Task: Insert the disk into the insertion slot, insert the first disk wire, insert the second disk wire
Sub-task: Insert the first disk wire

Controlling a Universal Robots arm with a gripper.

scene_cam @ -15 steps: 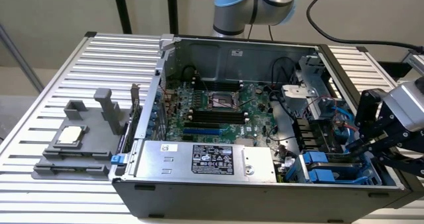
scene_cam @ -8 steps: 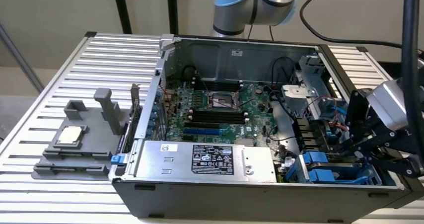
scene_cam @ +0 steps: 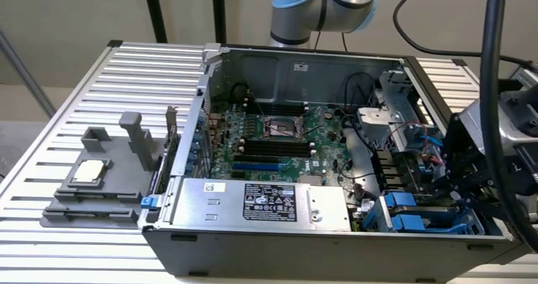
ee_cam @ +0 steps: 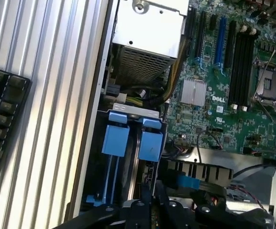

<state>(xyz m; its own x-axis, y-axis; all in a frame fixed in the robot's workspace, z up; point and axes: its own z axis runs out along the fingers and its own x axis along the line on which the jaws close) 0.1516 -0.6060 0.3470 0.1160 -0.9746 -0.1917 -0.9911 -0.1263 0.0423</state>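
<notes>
gripper point(ee_cam: 152, 198) is shut with nothing visibly in it, hanging just over the drive slot point(ee_cam: 116, 138); closed fingers probably help it fit the tight bay. The slot sits just beside the power supply box point(ee_cam: 147, 43). Can't tell whether the disk is seated in it.

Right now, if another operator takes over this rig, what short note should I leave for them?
Gripper: shut, low over the insertion slot; I cannot tell whether it holds anything.
Slot: in the case corner next to the power-supply box, with two bright blue tabs standing in it.
Done: I cannot tell whether the disk is seated.
Left: disk seating and both disk wires unconfirmed.
</notes>
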